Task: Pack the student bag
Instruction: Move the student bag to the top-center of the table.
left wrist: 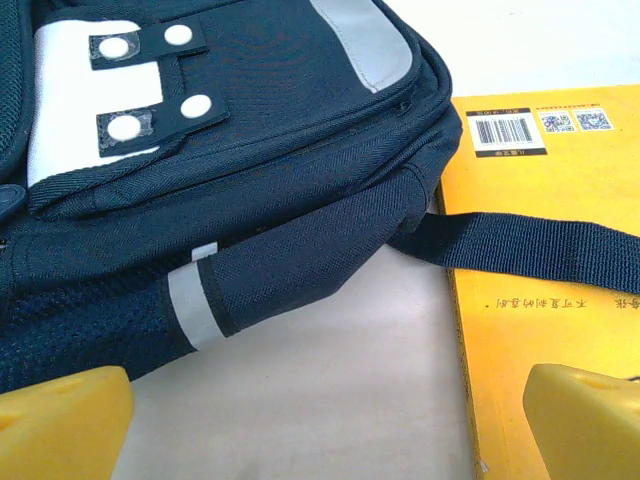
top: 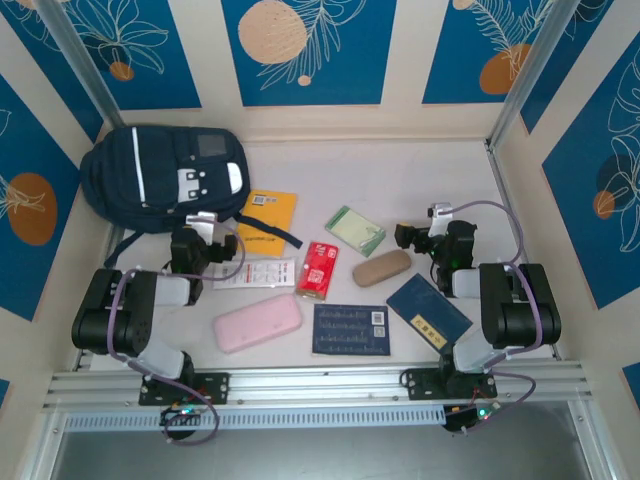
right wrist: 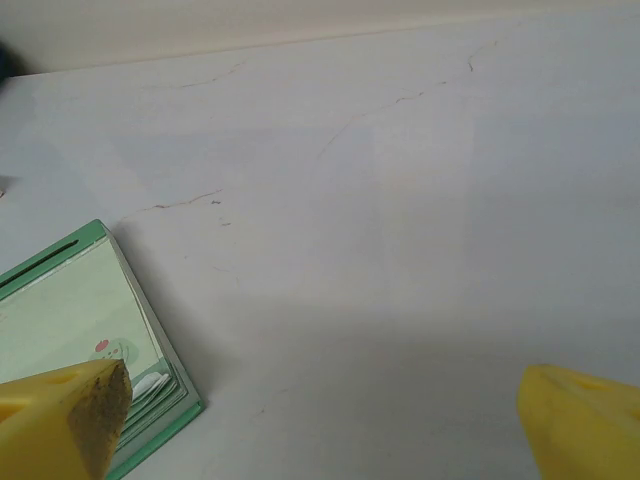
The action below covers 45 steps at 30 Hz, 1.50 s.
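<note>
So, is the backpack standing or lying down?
Lying down: the backpack has its front pocket facing up, and one strap trails over the yellow book.

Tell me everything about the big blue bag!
The bag is navy woven fabric with white reflective stripes, a white patch with snap tabs on its front pocket, and mesh on one side. It lies front-up at the far left corner of the table. One dark strap trails across the yellow book beside it.

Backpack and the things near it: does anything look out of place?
Yes. One dark strap of the backpack trails across the yellow book, so lifting that book could snag it. Nothing else stands out.
</note>
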Available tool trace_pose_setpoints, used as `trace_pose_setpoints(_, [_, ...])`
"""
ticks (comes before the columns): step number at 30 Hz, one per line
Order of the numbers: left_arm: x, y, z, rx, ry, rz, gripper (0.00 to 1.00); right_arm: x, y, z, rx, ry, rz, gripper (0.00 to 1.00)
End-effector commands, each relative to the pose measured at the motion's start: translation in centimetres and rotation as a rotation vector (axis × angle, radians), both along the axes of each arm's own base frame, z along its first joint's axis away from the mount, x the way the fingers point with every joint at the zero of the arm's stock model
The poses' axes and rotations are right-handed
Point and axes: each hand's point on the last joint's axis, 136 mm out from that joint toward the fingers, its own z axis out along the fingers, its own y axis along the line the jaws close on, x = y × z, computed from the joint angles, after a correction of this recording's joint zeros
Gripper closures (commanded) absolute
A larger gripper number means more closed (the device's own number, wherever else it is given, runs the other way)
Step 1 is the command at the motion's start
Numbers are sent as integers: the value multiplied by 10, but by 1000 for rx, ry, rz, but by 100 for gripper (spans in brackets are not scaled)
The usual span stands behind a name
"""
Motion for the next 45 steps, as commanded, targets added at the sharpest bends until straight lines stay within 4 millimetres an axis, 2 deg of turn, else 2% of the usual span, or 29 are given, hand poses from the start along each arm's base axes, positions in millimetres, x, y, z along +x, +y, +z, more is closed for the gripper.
trace_pose_setpoints(1, [5,2,10,-8,-32,7,0,3,1,8,-12,-26,7,1])
trace_pose_setpoints(21, [5,2,11,-16,-35,4,0,-1,-2,11,19,-46,16,1])
trace_pose_setpoints(25, [3,8,25,-12,-43,38,0,-7,3,25,-1,-70,27,1])
trace_pose_setpoints(28, [-2,10,57,-6,-68,53,0,-7,11,55,-64,-51,6,1])
trace_pose_setpoints(31, [-14,-6,131,75,-187,-13,0,-9,29,101,-83,-121,-29,1])
trace_pose_setpoints(33, [-28,-32,181,153,-262,-106,0,-15,61,141,-101,-216,33,1])
trace_pose_setpoints(35, [-40,-56,222,159,-310,-179,0,-26,94,168,-115,-256,122,1])
trace_pose_setpoints(36, [-46,-68,243,131,-330,-208,0,-35,113,183,-122,-271,177,1])
trace_pose_setpoints(39, [-70,-96,290,-25,-334,-320,0,-66,159,221,-136,-278,328,1])
trace_pose_setpoints(40, [-73,-98,300,-52,-331,-321,0,-75,169,232,-138,-270,359,1])
trace_pose_setpoints(42, [-68,-84,308,-125,-276,-189,0,-93,183,255,-150,-242,386,1])
trace_pose_setpoints(43, [-64,-73,307,-182,-230,-98,0,-97,183,260,-136,-209,362,1])
trace_pose_setpoints(45, [-60,-61,297,-213,-105,15,0,-108,162,262,43,-22,227,1])
